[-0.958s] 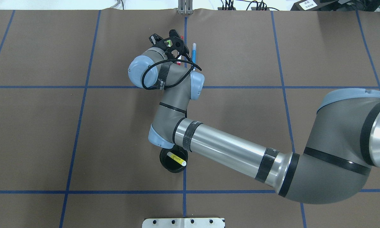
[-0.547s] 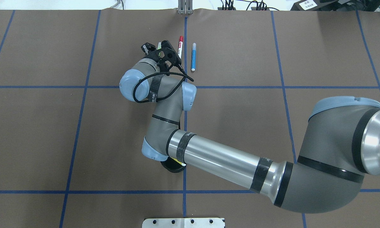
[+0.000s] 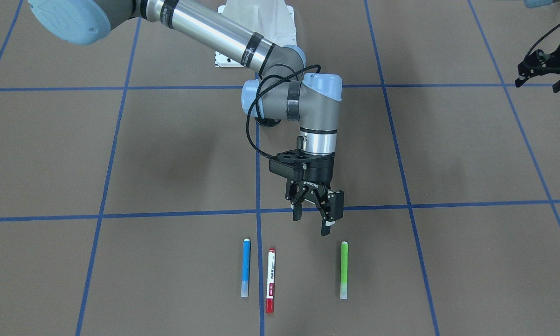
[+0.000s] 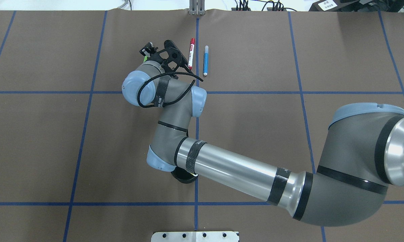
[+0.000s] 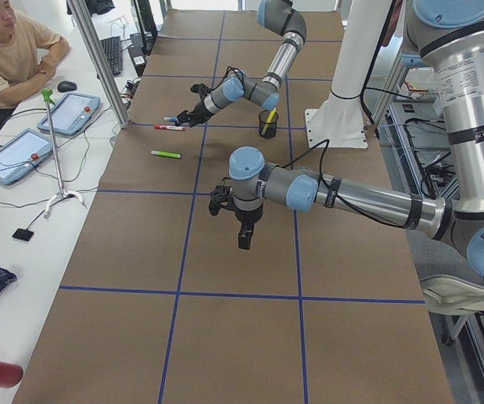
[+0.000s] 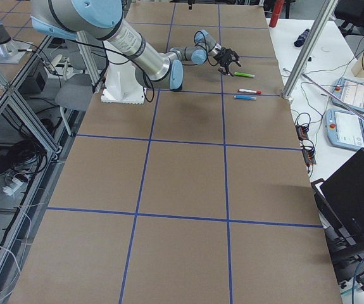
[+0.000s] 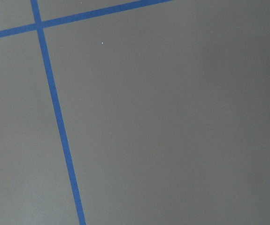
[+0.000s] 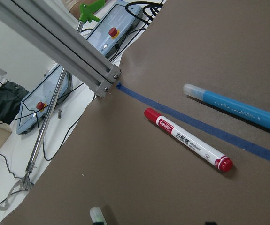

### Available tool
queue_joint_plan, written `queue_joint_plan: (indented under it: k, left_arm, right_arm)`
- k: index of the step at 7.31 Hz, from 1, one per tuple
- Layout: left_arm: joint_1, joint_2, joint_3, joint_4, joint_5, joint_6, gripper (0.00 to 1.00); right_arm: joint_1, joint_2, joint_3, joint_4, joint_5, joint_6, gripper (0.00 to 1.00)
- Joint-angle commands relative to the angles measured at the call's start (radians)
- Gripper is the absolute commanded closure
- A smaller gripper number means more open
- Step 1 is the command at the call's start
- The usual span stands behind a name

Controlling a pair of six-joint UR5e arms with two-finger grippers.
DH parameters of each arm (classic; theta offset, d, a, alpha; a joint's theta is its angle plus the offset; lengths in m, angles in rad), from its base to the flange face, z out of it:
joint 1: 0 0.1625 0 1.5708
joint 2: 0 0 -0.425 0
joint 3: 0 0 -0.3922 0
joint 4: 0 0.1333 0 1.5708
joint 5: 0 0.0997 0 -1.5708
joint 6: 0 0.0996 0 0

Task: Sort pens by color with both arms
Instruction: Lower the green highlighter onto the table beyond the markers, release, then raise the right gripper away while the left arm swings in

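Three pens lie side by side on the brown table: a blue pen (image 3: 245, 267), a white-barrelled pen with red ends (image 3: 271, 280) and a green highlighter (image 3: 344, 269). My right gripper (image 3: 311, 224) hangs open and empty just above the table, between the red-ended pen and the green highlighter, on the robot's side of them. Its wrist view shows the red-ended pen (image 8: 189, 145), the blue pen (image 8: 235, 108) and the green highlighter's tip (image 8: 97, 215). A yellow highlighter (image 5: 270, 115) stands in the black mesh cup (image 5: 268, 126). My left gripper (image 3: 536, 86) hovers open far from the pens.
The right forearm covers most of the black cup (image 4: 185, 177). A white pedestal base (image 4: 195, 236) sits at the robot's edge. An aluminium post (image 5: 98, 59) stands at the table's far edge, with a side table holding tablets and a seated person (image 5: 6, 50) beyond.
My right arm has swung left, from above the blue and red-ended pens toward the green highlighter. Its forearm now covers the cup and yellow highlighter in the overhead view.
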Motion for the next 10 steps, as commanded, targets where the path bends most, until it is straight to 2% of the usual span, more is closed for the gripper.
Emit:
queue_joint_plan:
  k: [1,3,4,6,8,10]
  left_arm:
    - [0.001,-0.056,-0.002,0.000,0.000,-0.005,0.00]
    - [0.007,-0.215,0.007,0.005,0.006,-0.280,0.00]
    - [0.012,-0.296,0.018,0.006,0.009,-0.334,0.00]
    - [0.017,-0.418,0.035,0.017,0.009,-0.364,0.00]
    - [0.061,-0.521,0.036,0.018,0.017,-0.556,0.00]
    - [0.200,-0.636,0.036,0.058,0.131,-0.783,0.00]
  right_arm:
    - [0.081,-0.094,0.198,-0.011,0.208,-0.167,0.01]
    - [0.170,-0.136,0.347,-0.170,0.371,-0.318,0.01]
    - [0.210,-0.163,0.403,-0.213,0.460,-0.413,0.01]
    - [0.296,-0.284,0.533,-0.218,0.618,-0.590,0.01]
    - [0.404,-0.449,0.669,-0.218,0.804,-0.818,0.01]
    - [0.512,-0.594,0.756,-0.220,0.962,-1.027,0.01]
